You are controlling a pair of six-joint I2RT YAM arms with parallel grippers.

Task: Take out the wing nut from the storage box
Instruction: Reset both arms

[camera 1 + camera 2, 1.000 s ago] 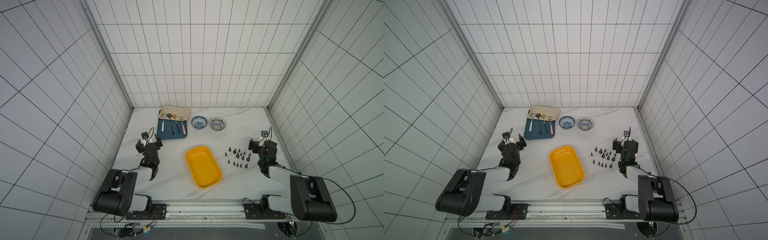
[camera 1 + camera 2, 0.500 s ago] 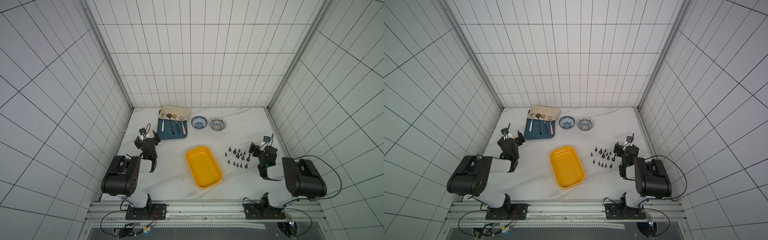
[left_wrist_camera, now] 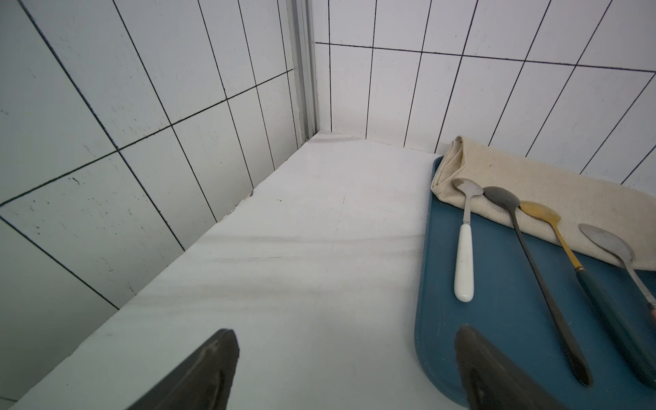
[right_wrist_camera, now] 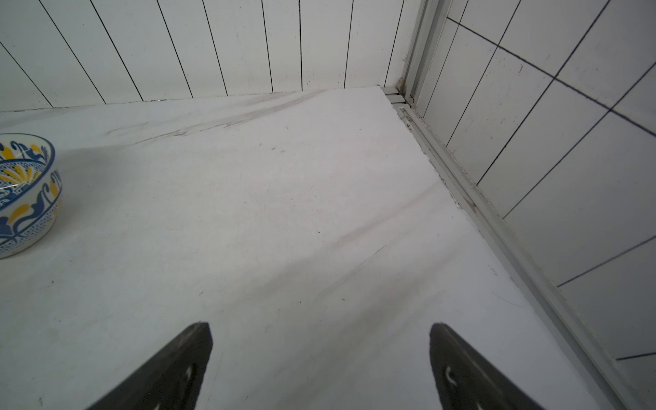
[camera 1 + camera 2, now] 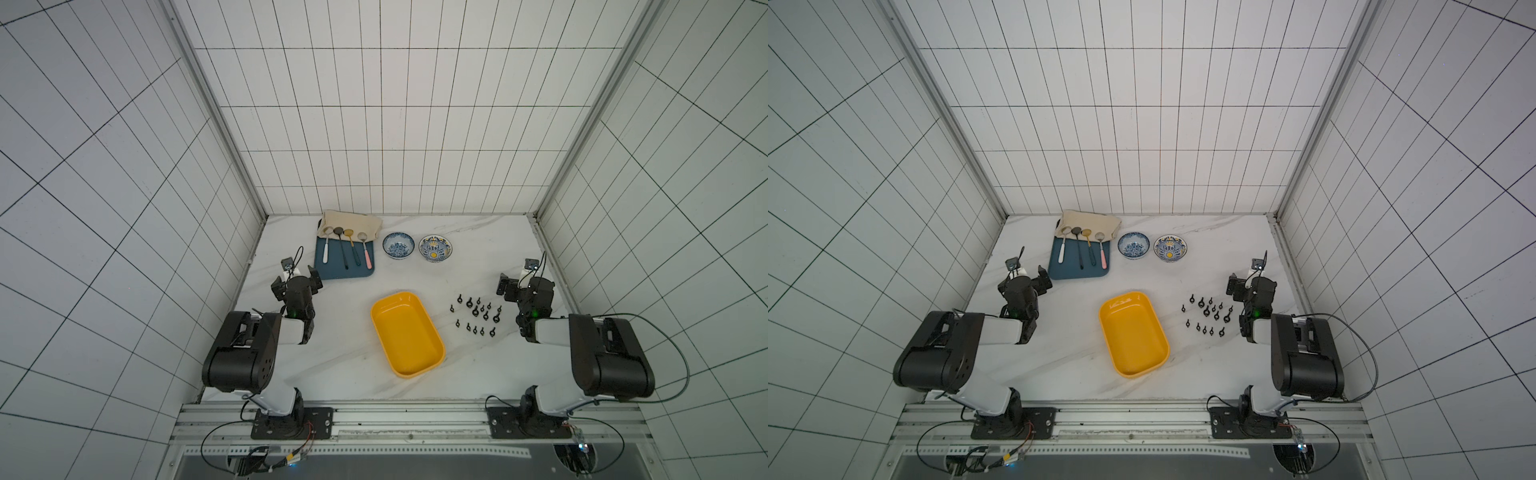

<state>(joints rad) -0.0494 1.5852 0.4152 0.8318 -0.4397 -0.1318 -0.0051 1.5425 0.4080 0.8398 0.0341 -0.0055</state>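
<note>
Standing wide open and gripping nothing, the left tool (image 3: 344, 337) hovers at the blue tray (image 3: 497, 319), the right tool (image 4: 319, 324) near the desk (image 5: 332, 332) edge. The yellow box (image 5: 407, 334) lies mid-desk; small black nuts (image 5: 478, 316) lie on the desk between box and right tool.

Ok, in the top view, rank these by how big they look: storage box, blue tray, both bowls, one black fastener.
1. storage box
2. dark-blue tray, partly under the cloth
3. yellow-patterned bowl and blue-patterned bowl: look alike, not ranked
4. black fastener, by far the smallest
</note>
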